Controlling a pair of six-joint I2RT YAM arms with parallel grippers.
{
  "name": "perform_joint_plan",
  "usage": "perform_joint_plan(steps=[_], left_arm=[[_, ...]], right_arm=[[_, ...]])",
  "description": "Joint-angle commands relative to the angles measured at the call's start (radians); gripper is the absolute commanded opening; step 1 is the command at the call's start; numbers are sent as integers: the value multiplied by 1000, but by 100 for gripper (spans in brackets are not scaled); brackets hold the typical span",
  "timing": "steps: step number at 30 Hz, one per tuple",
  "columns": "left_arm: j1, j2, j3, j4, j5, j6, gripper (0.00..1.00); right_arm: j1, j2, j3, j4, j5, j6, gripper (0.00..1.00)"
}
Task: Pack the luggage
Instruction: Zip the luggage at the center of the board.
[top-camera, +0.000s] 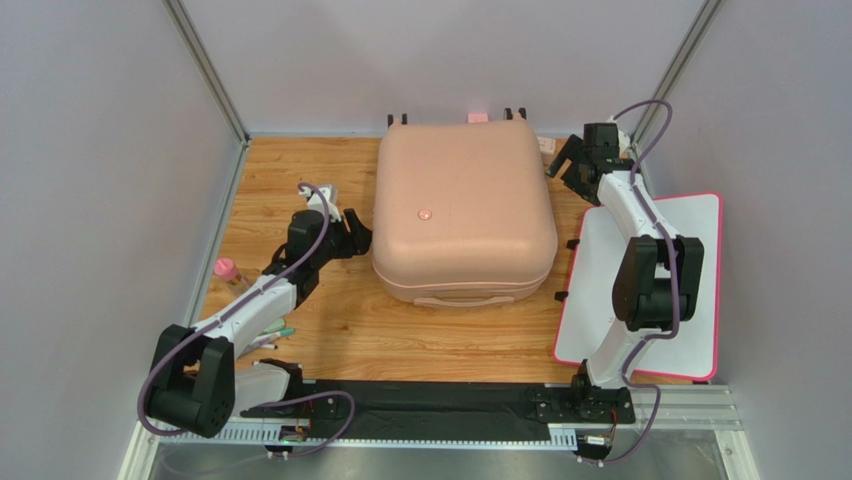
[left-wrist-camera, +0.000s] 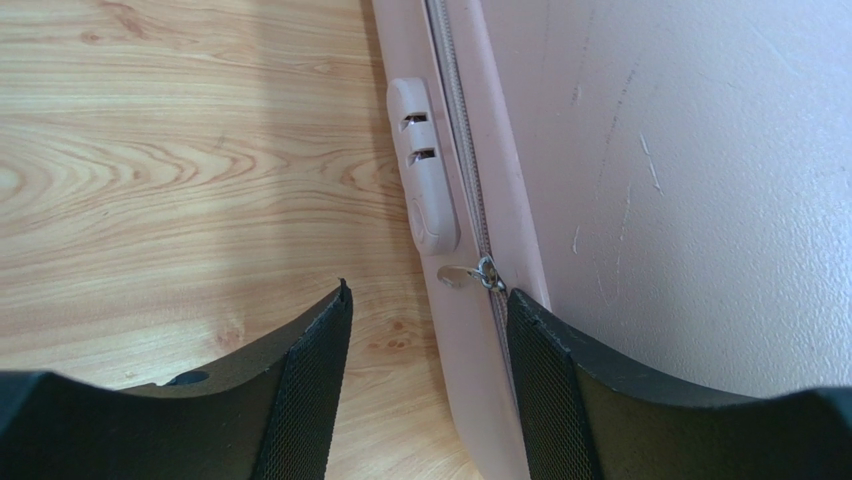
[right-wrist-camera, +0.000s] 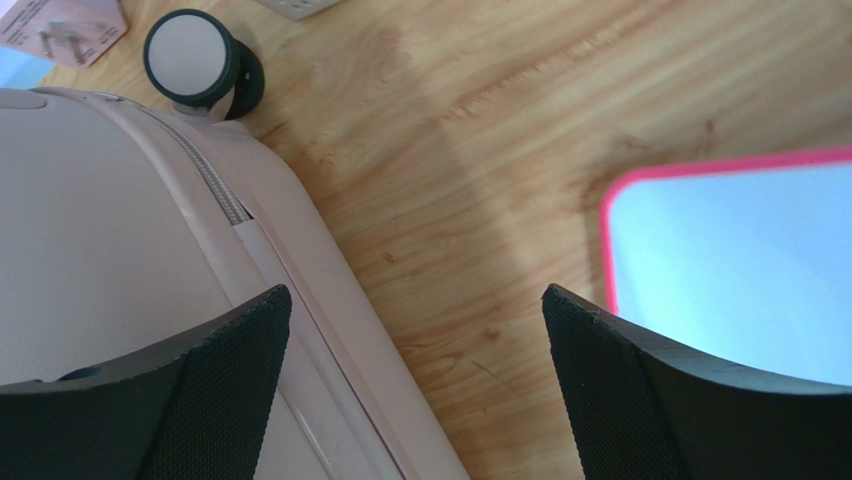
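Note:
The luggage (top-camera: 463, 210) is a pale pink hard-shell suitcase lying flat and closed in the middle of the wooden table, with a small round emblem on top. My left gripper (top-camera: 350, 232) stands open at its left side. In the left wrist view the gripper (left-wrist-camera: 429, 294) straddles the side rim of the luggage (left-wrist-camera: 680, 180), just short of the metal zipper pull (left-wrist-camera: 470, 273) and the lock (left-wrist-camera: 425, 190). My right gripper (top-camera: 572, 165) hangs open at the far right corner. In its wrist view the gripper (right-wrist-camera: 415, 292) has nothing between its fingers, above the edge of the luggage (right-wrist-camera: 100, 250) and near a caster wheel (right-wrist-camera: 192, 58).
A flat white board with a pink rim (top-camera: 690, 250) lies at the right, under the right arm. A small pink bottle (top-camera: 228, 272) and some pens (top-camera: 272, 330) lie near the left edge. A small pink item (top-camera: 478, 117) sits behind the luggage. Grey walls enclose the table.

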Motion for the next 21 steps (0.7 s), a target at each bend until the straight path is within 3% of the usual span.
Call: perform_joint_plan(steps=[1,5,11,21], left_arm=[[-59,-33,-51,138,66,42,65],[-122,-65,-86,189,68,70,64],[-180,-136,-147,200,45,71,64],[-243,-289,-238,191,45,41,63]], right_arm=[[156,81,43,25,-299,-155,96],[222,157,134,14,-376,-221,95],[364,246,261,-64,-346,-325,95],[538,177,153,28,-283,-341,95]])
